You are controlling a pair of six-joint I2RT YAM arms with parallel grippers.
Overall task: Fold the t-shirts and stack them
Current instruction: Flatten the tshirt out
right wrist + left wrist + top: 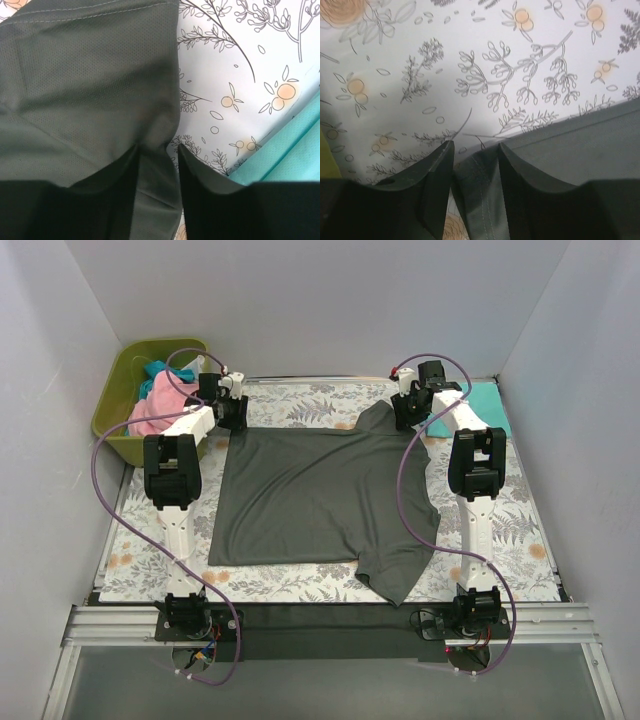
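Our left gripper [475,149] is at the far left corner of the charcoal t-shirt [320,500], jaws part open around cloth; our right gripper [157,151] seems placed likewise on its far right sleeve. A teal t-shirt [487,406] lies just right of that sleeve.

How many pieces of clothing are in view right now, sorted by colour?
Grey shirt: 1, spread out flat
Teal shirt: 1, at the far right
Pink cloth: 1, in the bin
Teal cloth: 1, in the bin
Total: 4 visible; the bin may hide more.
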